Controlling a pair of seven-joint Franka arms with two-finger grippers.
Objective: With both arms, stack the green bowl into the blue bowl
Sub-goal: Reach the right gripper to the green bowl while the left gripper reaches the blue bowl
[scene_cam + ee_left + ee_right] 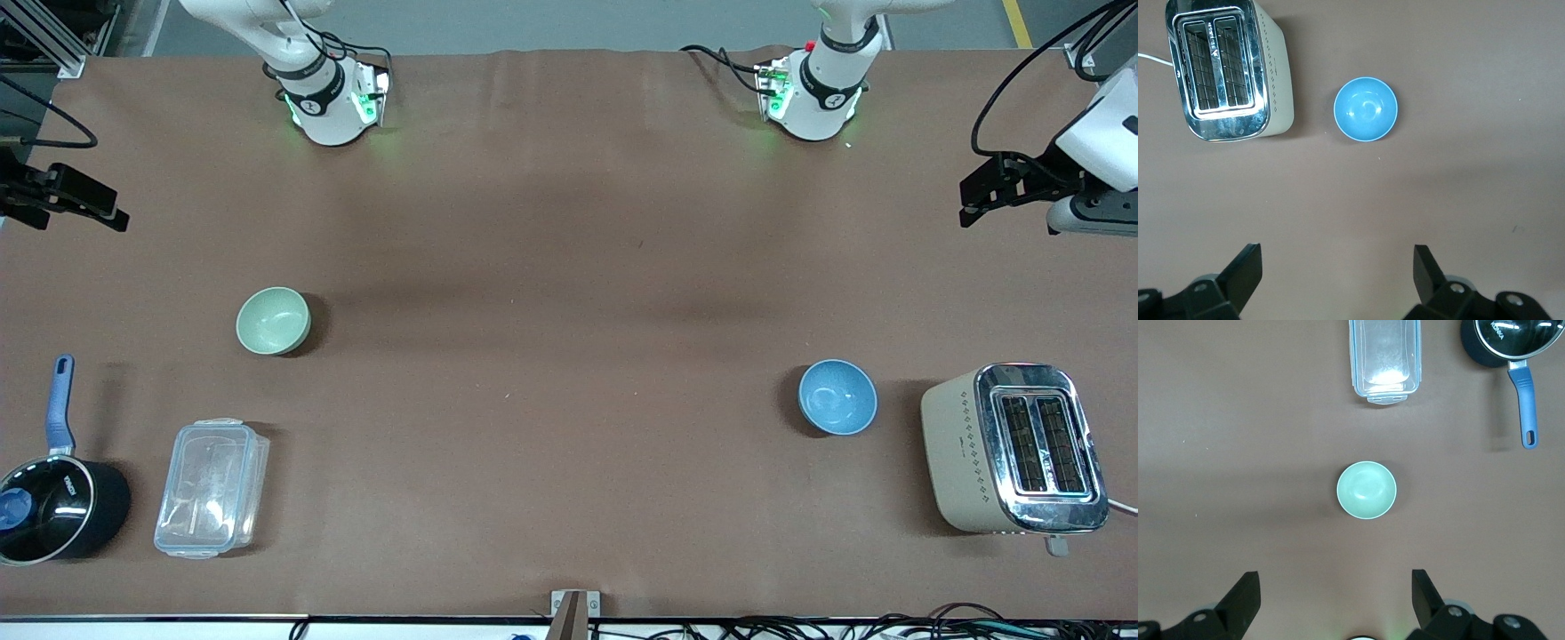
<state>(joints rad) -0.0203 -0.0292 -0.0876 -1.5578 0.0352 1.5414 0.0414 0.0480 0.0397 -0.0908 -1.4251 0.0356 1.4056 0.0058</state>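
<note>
The green bowl (273,320) stands upright on the brown table toward the right arm's end; it also shows in the right wrist view (1366,489). The blue bowl (837,396) stands upright toward the left arm's end, beside the toaster, and shows in the left wrist view (1365,109). Both bowls are empty and far apart. My right gripper (107,213) hangs high over the right arm's end of the table, open and empty (1336,581). My left gripper (973,200) hangs high over the left arm's end, open and empty (1338,257).
A beige and chrome toaster (1013,449) stands next to the blue bowl. A clear plastic container (212,489) and a black saucepan with a blue handle (53,502) sit nearer to the front camera than the green bowl.
</note>
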